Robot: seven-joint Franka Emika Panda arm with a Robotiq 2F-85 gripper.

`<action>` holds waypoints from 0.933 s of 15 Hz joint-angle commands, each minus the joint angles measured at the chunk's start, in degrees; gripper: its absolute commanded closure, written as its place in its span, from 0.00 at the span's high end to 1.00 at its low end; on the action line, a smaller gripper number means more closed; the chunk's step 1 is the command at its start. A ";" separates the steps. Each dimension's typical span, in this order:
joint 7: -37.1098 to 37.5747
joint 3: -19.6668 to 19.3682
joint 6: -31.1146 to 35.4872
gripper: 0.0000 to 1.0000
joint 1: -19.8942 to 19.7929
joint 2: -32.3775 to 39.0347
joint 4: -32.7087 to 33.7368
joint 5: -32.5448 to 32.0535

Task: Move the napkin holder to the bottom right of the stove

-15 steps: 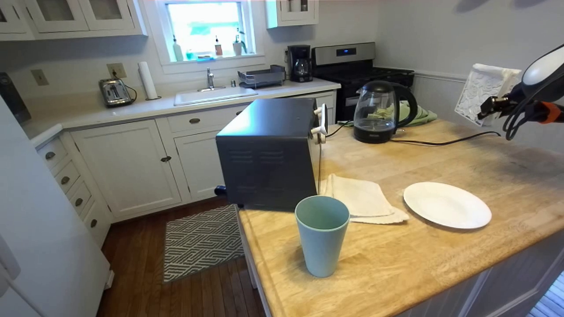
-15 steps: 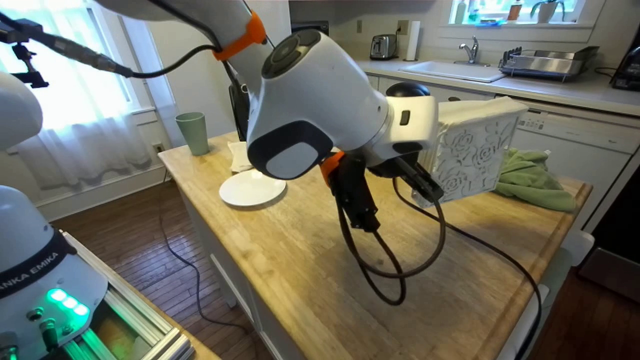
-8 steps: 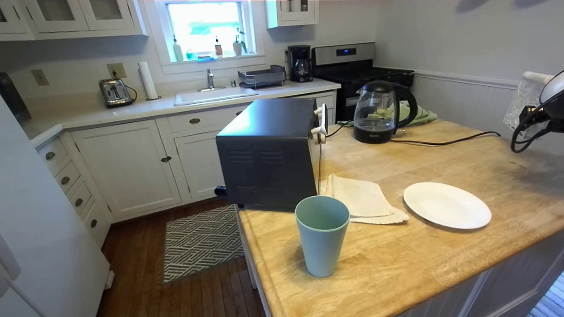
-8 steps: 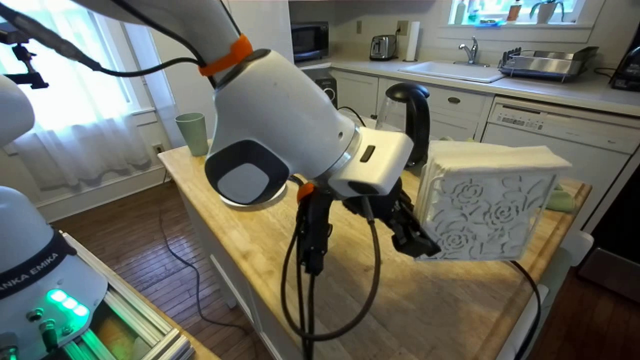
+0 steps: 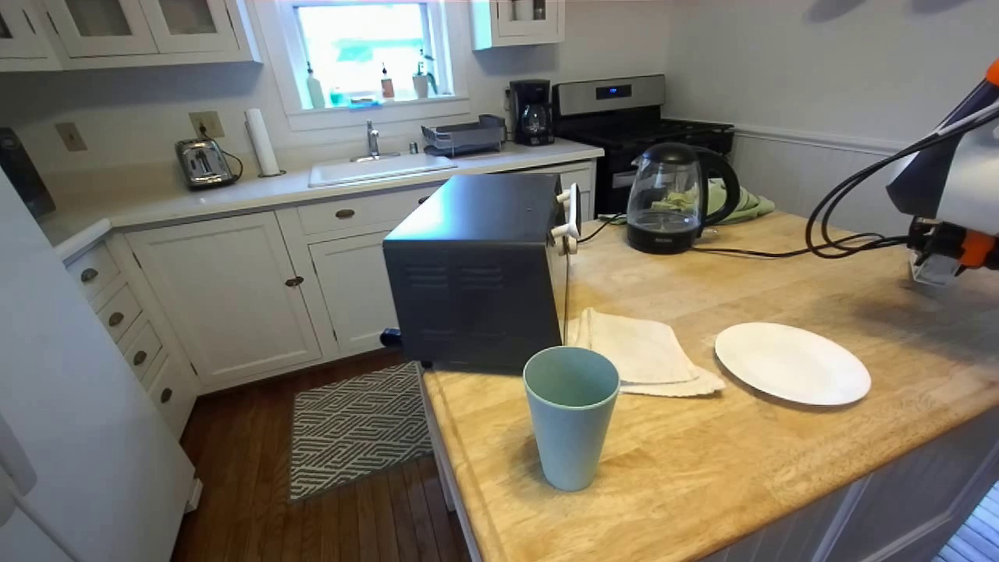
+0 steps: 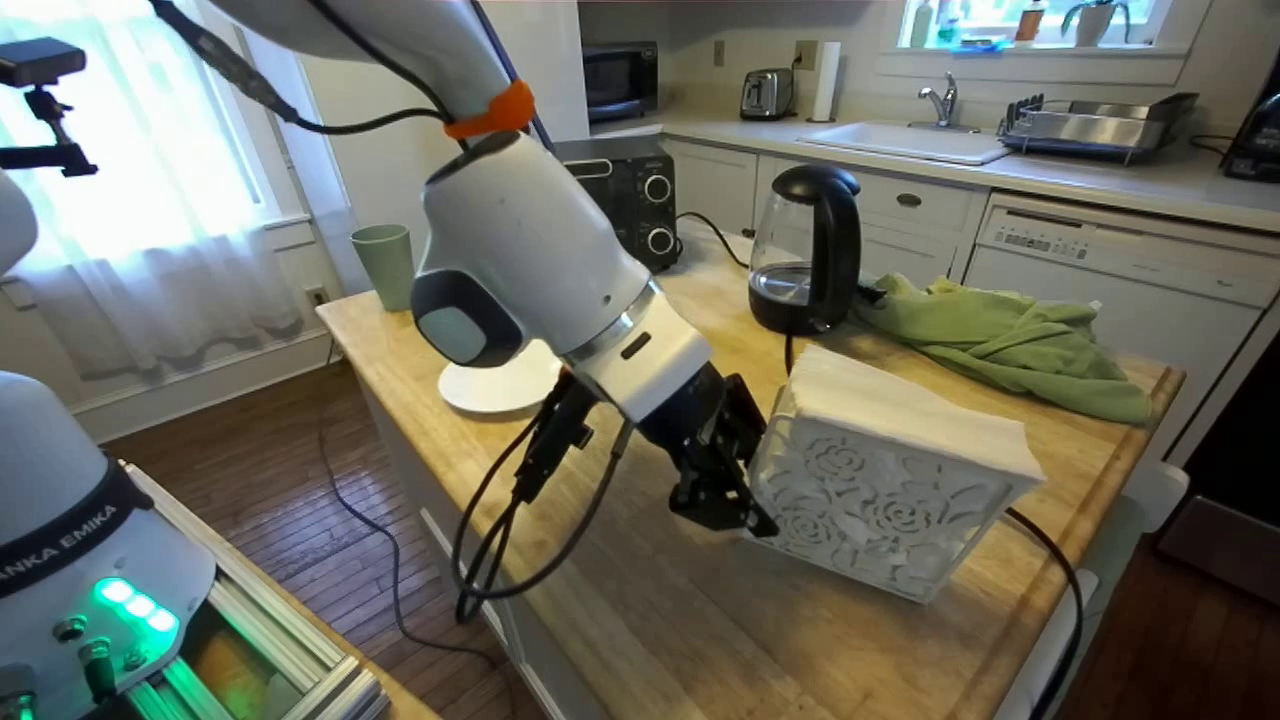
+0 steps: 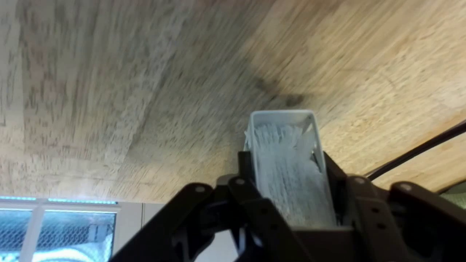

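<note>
The napkin holder (image 6: 890, 495) is white with a cut-out rose pattern and a stack of white napkins. My gripper (image 6: 750, 480) is shut on one end of it and holds it tilted over the wooden table. In the wrist view the two fingers (image 7: 285, 160) press on both sides of the holder's narrow side (image 7: 287, 171). I cannot tell whether the holder touches the table. In an exterior view only a small clear-white corner of the holder (image 5: 934, 270) shows below the arm. The stove (image 5: 624, 125), with black cooktop and silver back panel, stands in the far corner.
On the wooden table (image 6: 640, 560) are a glass kettle (image 6: 800, 260), a green cloth (image 6: 1010, 340), a white plate (image 5: 792, 364), a beige cloth (image 5: 640, 351), a green cup (image 5: 571, 421) and a black toaster oven (image 5: 476, 273). A black cord (image 6: 1045, 560) runs behind the holder.
The arm has swung and lowered. The napkin holder has come away from the green cloth side, turned, tilted and moved down toward the table, still in the gripper.
</note>
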 commanded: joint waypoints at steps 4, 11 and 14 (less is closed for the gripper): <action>17.23 -16.89 2.90 0.20 22.34 3.22 3.03 3.76; 11.06 -20.04 3.58 0.90 29.65 8.14 7.30 15.49; 7.63 -22.26 0.69 1.00 32.50 8.04 7.46 17.25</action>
